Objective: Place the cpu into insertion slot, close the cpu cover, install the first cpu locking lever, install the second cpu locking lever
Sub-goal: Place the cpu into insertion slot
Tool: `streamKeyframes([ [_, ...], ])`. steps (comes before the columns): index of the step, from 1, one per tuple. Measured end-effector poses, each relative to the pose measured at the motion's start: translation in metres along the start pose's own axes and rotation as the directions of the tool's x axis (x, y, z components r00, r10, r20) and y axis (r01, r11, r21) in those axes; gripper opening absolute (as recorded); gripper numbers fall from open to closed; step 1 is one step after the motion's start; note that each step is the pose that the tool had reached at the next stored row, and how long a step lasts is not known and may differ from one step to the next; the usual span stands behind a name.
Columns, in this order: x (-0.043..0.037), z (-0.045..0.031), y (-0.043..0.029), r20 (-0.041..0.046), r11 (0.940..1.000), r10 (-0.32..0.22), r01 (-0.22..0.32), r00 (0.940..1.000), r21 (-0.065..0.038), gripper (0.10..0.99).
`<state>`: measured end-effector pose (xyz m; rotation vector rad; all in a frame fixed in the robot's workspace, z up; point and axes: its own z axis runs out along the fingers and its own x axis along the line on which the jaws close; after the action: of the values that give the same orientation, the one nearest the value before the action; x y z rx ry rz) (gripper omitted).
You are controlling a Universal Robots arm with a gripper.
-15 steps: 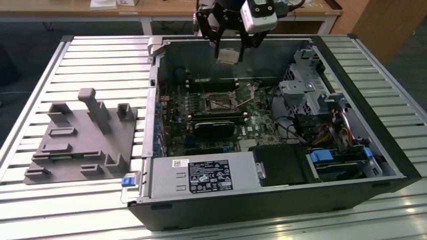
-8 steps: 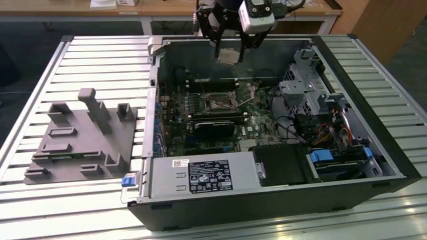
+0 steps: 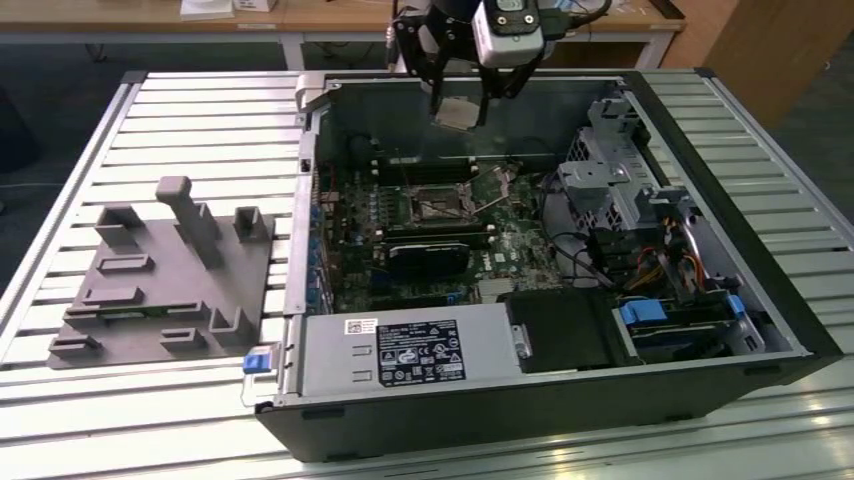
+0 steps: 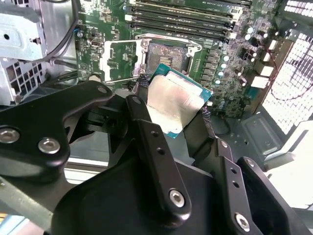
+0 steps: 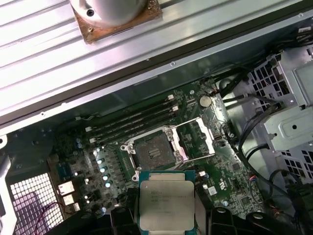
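So the cpu [image 4: 177, 103] is pinched by its edges in the gripper [image 3: 461, 97], held up in the air over the open computer case [image 3: 507, 425]. The insertion slot [image 5: 151, 152] is seen bare, well below it, with the cpu cover [image 5: 198, 139] flipped open alongside. The arm is pointed downward.

A robotics lab or workshop: an opened computer tower [image 3: 534, 425] lies on a slatted aluminium table [image 3: 200, 120], with wooden tables [image 3: 334, 15] behind.
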<state>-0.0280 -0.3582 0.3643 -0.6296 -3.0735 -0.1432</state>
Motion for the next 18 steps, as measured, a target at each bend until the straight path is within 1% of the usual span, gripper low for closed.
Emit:
streamKeyframes([
  [6,0.0000,0.0003,0.0000,0.0041,0.9989,0.046,-0.046,0.9989,-0.001,0.541],
  [11,0.0000,0.0006,-0.0001,0.0075,0.9964,0.085,-0.085,0.9964,-0.002,0.541],
  [14,0.0000,0.0008,0.0000,0.0099,0.9937,0.112,-0.112,0.9936,-0.003,0.541],
  [18,0.0001,0.0013,0.0000,0.0137,0.9879,0.155,-0.155,0.9878,-0.004,0.541],
])
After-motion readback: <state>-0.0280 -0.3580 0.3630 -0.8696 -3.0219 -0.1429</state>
